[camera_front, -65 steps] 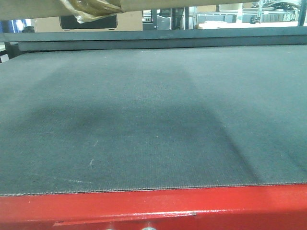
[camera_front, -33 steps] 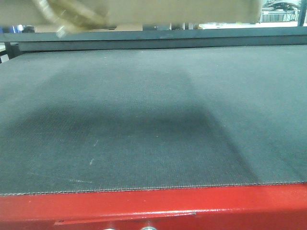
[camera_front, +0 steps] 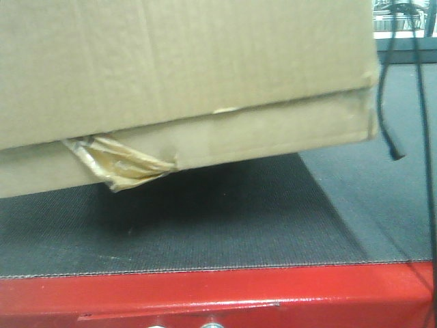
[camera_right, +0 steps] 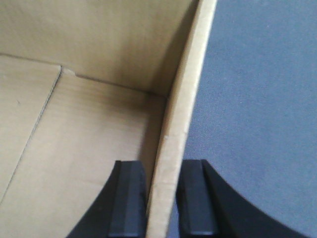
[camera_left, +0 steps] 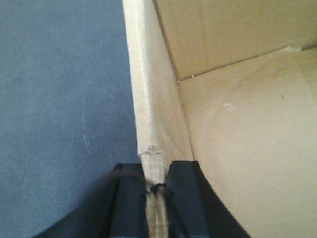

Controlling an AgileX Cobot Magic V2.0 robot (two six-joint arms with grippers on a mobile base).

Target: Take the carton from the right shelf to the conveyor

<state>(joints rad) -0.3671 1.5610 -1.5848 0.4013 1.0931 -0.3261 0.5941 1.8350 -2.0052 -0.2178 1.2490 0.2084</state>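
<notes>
The carton (camera_front: 184, 75), plain brown cardboard with a torn tan tape scrap (camera_front: 119, 167) under its bottom band, fills the upper front view. It sits tilted low over the conveyor's dark belt (camera_front: 239, 225), right end higher, with a shadow beneath it. My left gripper (camera_left: 156, 186) is shut on the carton's left wall (camera_left: 148, 99), one black finger on each side. My right gripper (camera_right: 162, 198) is shut on the right wall (camera_right: 183, 109) the same way. Both wrist views look into the open carton, with belt outside it. The shelf is out of view.
The conveyor's red frame (camera_front: 273, 294) runs along the bottom of the front view. A thin black cable (camera_front: 386, 82) hangs at the carton's right side over the belt. Bare belt (camera_front: 389, 205) lies to the right of the carton.
The carton has come down from the top edge of the front view to just over the belt, now covering the background. A black cable has appeared at the right.
</notes>
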